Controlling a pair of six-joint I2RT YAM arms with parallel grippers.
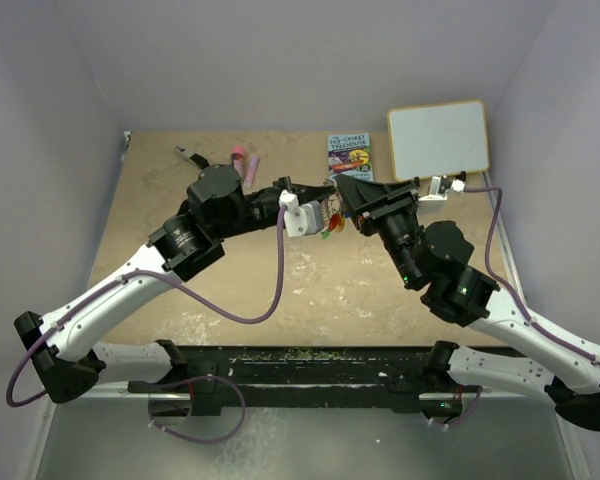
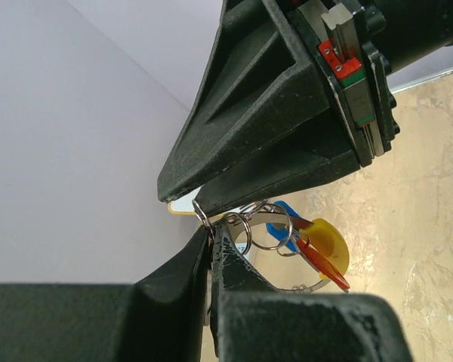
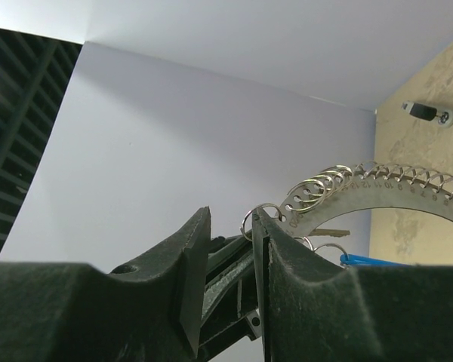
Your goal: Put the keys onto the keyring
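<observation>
My left gripper (image 1: 318, 197) (image 2: 211, 231) is shut on the edge of the keyring (image 2: 311, 285), a flat metal band held above the table. Small split rings (image 2: 270, 225) hang from it with a blue key (image 2: 290, 214), a red key (image 2: 322, 265) and a yellow tag (image 2: 334, 243). In the right wrist view the keyring (image 3: 408, 197) arcs away with a row of little rings along its rim. My right gripper (image 1: 346, 192) (image 3: 230, 230) is open, facing the left one. One small ring (image 3: 258, 215) rests at the tip of one of its fingers (image 3: 266, 249).
A whiteboard (image 1: 438, 138) lies at the back right and a small book (image 1: 348, 155) behind the grippers. Pink markers (image 1: 245, 160) and a black-and-silver tool (image 1: 188, 155) (image 3: 426, 111) lie at the back left. Walls close in on three sides.
</observation>
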